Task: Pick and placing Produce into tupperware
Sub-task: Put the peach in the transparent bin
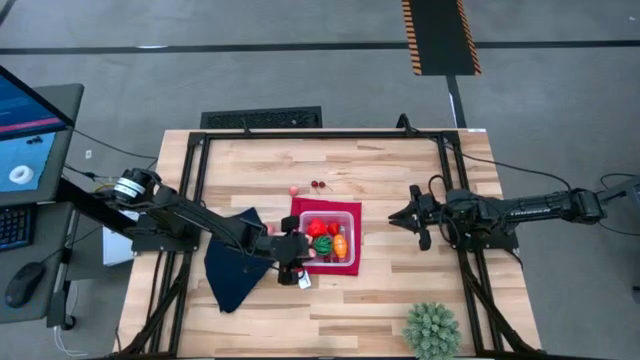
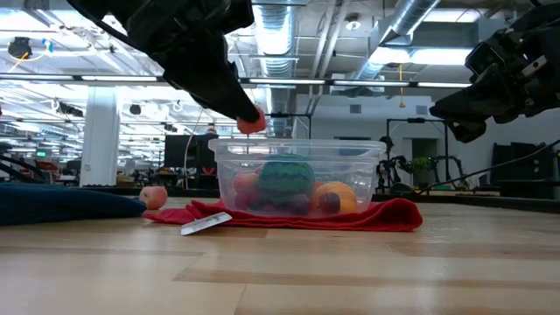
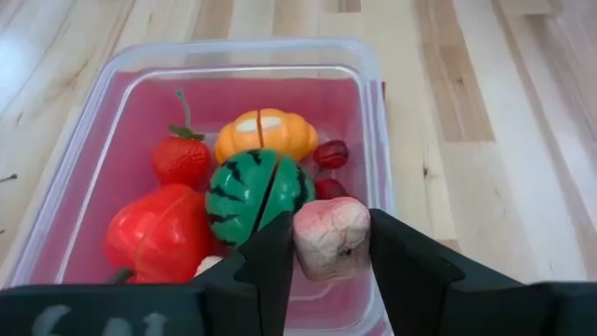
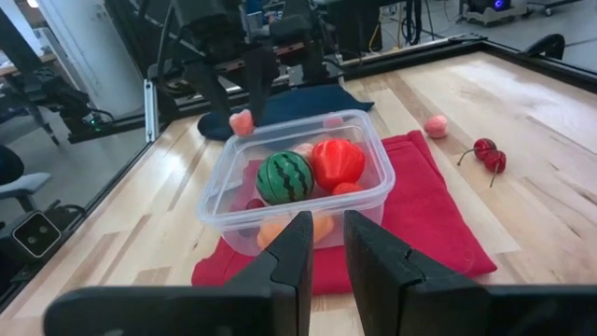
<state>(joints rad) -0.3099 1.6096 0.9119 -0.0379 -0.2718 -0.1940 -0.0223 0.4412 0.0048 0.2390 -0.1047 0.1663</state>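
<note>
Holding a pale pink fruit piece [image 3: 331, 238] between its two fingers, the left gripper [image 1: 291, 262] is hanging over the near rim of the clear container [image 1: 352, 226], with the piece just above the edge and not yet dropped in. The grip looks like it may be loosening, but the piece is sitting between the fingers in the left wrist view, so I'm calling it gripped. The container is sitting on a red mat [image 4: 438, 205] in the middle of the table [image 1: 400, 310], with a dark cloth [image 1: 228, 270] just beside it on the left arm's side. Already lying inside: a green striped watermelon ball [image 3: 256, 191], a red pepper [image 3: 159, 233], a strawberry [image 3: 180, 159], an orange pumpkin-like piece [image 3: 266, 135] and a small dark red piece [image 3: 330, 154]. Still waiting outside on the bare wood beyond the mat: a small pink piece [image 4: 435, 125] and a pair of dark red cherries [image 4: 489, 157], plus another pink piece by the dark cloth. The right gripper [image 1: 400, 217] is idling well apart from the container on its own side, fingers nearly together and holding nothing. Judging progress: most produce is in, one piece is about to go in, and three are left. A spiky green plant ball [image 1: 432, 330] is sitting at the table's front edge, not part of the job.
</note>
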